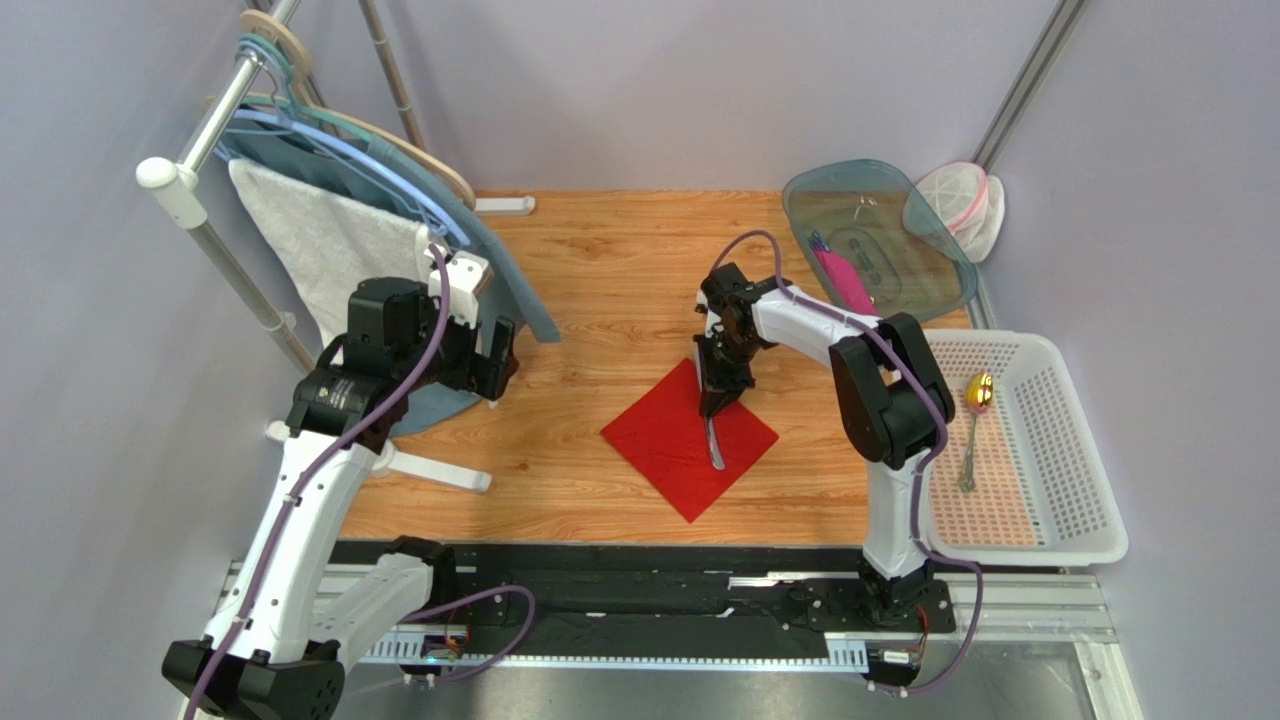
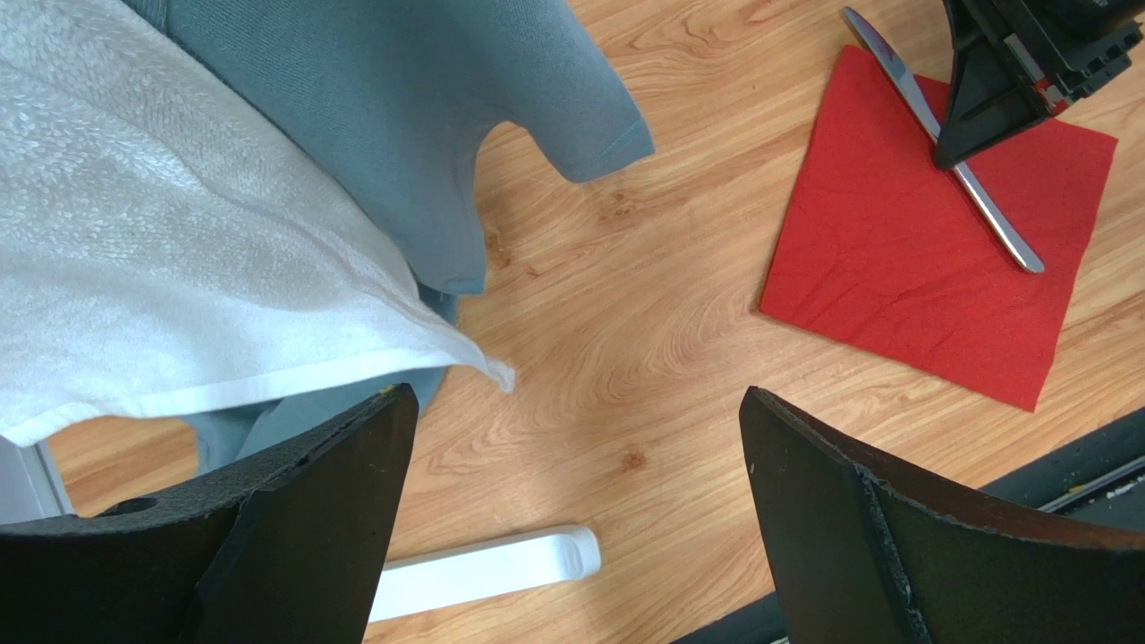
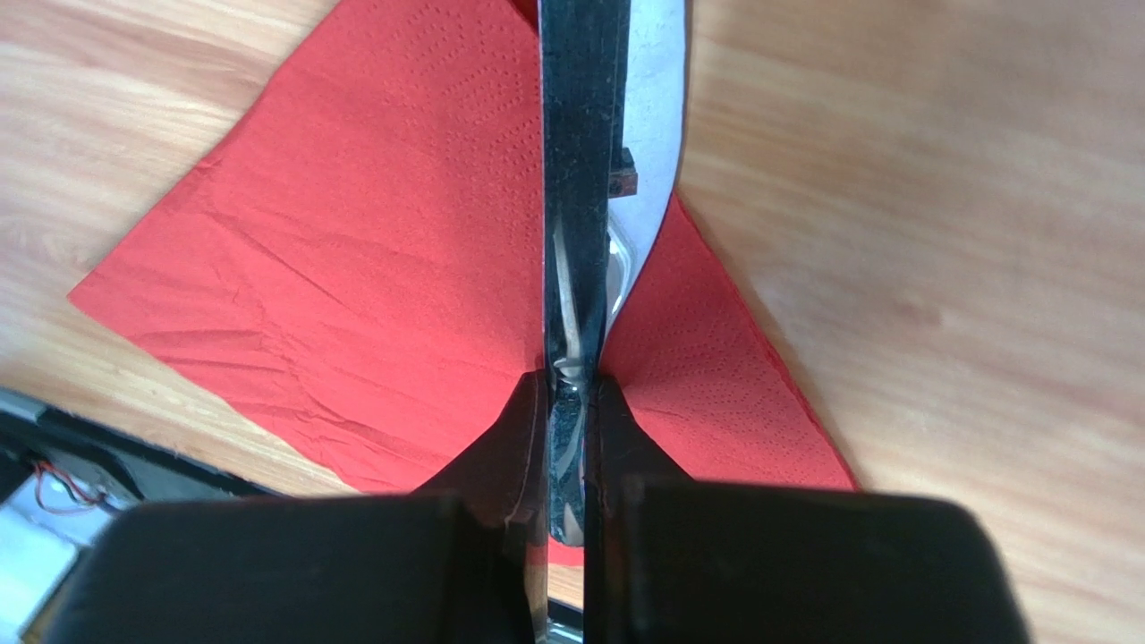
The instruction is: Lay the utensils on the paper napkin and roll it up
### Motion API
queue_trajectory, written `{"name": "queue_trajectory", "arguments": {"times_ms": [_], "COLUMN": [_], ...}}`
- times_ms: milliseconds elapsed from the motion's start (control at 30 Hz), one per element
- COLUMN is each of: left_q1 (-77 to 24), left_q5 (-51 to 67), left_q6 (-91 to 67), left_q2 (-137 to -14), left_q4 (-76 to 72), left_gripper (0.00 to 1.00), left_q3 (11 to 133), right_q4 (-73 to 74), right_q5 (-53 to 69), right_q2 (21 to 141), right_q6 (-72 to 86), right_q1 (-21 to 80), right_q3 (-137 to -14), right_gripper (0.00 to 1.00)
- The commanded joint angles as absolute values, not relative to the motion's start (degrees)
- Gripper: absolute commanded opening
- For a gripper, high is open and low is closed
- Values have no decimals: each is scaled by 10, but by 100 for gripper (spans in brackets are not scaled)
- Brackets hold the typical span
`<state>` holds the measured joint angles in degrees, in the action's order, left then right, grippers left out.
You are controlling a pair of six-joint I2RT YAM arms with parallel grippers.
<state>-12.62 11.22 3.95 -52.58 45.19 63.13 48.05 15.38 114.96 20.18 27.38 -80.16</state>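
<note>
The red paper napkin (image 1: 661,438) lies as a diamond in the middle of the wooden table. It also shows in the left wrist view (image 2: 914,269) and the right wrist view (image 3: 363,255). My right gripper (image 1: 721,393) is shut on a silver knife (image 1: 715,446), held over the napkin's right half. The knife's blade (image 3: 652,134) runs away from the fingers. I cannot tell whether it touches the paper. Another utensil with a gold-looking bowl (image 1: 978,393) lies in the white basket. My left gripper (image 2: 571,403) is open and empty beside the hanging clothes, left of the napkin.
A clothes rack stands at the left with a white towel (image 1: 323,240) and a teal garment (image 2: 403,121). Its white foot (image 2: 484,570) lies on the table under my left gripper. A white basket (image 1: 1082,450) and a clear tub (image 1: 879,240) are at the right.
</note>
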Motion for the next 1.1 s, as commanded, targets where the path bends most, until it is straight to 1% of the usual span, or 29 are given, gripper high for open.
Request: {"name": "queue_trajectory", "arguments": {"times_ms": [0, 133, 167, 267, 300, 333, 400, 467, 533, 567, 700, 800, 900, 1033, 1067], "left_q1": [-125, -125, -125, -125, -125, -125, -125, -127, -150, -161, -260, -301, -322, -362, -369], "left_q5": [116, 156, 169, 248, 297, 321, 382, 416, 435, 439, 412, 399, 403, 385, 384], "left_q6": [40, 63, 80, 142, 163, 183, 233, 272, 300, 339, 449, 540, 621, 744, 775], "left_q2": [-517, -511, -507, -495, -492, -491, -497, -511, -539, -551, -627, -713, -834, -957, -981], "left_q4": [443, 446, 446, 453, 470, 482, 511, 532, 539, 543, 543, 534, 519, 532, 540], "left_gripper": [99, 99, 99, 99, 99, 99, 99, 99, 99, 99, 95, 90, 89, 92, 92], "left_q3": [629, 625, 621, 613, 613, 613, 620, 627, 633, 639, 663, 686, 728, 801, 837], "right_q4": [474, 498, 504, 562, 597, 612, 636, 658, 668, 672, 686, 689, 688, 688, 687], "right_q5": [168, 213, 222, 251, 252, 257, 261, 282, 301, 304, 330, 346, 355, 361, 361], "right_q2": [1183, 1212, 1220, 1264, 1283, 1288, 1286, 1266, 1231, 1219, 1164, 1126, 1100, 1080, 1078], "right_q6": [119, 42, 2, -74, -113, -131, -165, -179, -192, -191, -169, -147, -125, -110, -109], "right_q1": [263, 261, 261, 262, 263, 263, 260, 258, 255, 253, 232, 205, 178, 135, 128], "right_q3": [-848, -893, -908, -983, -1000, -1017, -1040, -1051, -1053, -1052, -1044, -1023, -1006, -978, -974], "right_gripper": [0, 0, 0, 0, 0, 0, 0, 0, 0, 0, 0, 0, 0, 0, 0]}}
